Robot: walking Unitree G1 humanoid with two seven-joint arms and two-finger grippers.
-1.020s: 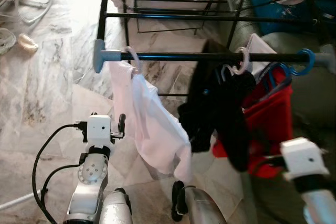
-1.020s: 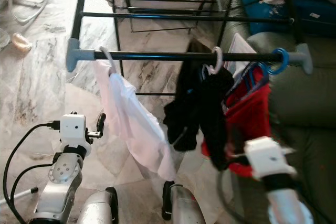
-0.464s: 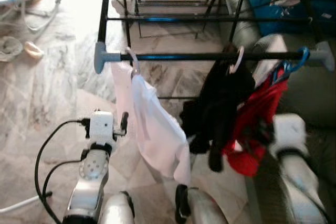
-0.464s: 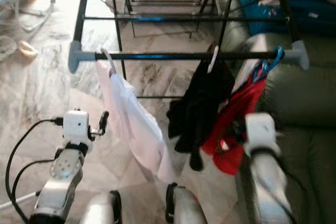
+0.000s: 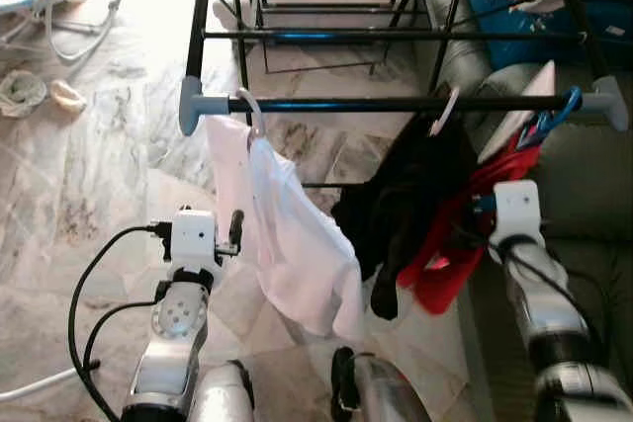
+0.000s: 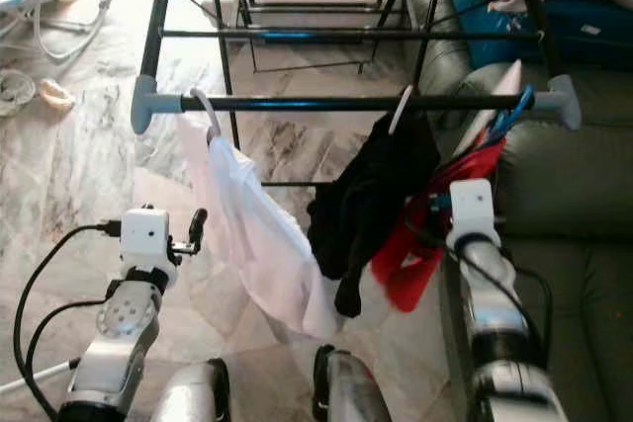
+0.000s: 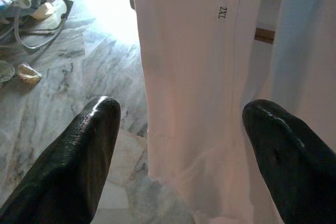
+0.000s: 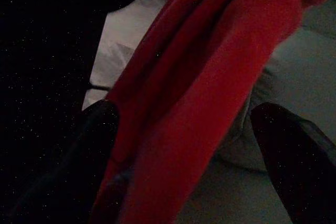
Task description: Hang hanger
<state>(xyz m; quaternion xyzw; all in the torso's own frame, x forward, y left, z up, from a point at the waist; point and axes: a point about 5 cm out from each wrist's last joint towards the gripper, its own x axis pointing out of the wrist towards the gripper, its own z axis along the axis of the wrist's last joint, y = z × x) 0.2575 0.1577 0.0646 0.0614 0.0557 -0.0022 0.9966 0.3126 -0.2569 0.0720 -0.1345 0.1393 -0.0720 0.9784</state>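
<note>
Head stereo pair looks forward and down from above at the clothes rack [image 5: 396, 104], both eyes sharing the rail, hanging clothes and marble floor [image 5: 79, 175]; left wrist camera sits close facing the white shirt [image 7: 199, 77], right wrist camera close against the red garment [image 8: 210, 77]

A black rail [image 5: 396, 104] with grey end caps is carrying three garments — a white shirt [image 5: 287, 234] printed "2XL" in black, a black garment [image 5: 406, 205] on a white hanger [image 5: 445, 111], and a red garment [image 5: 460, 244] on a blue hanger [image 5: 559, 114]. The floor [image 5: 89, 175] is showing grey-veined marble; the sofa [image 5: 584, 175] is looking dark grey-green. The arms are shining silver — their fingers [image 7: 73, 161] glossy black.
</note>
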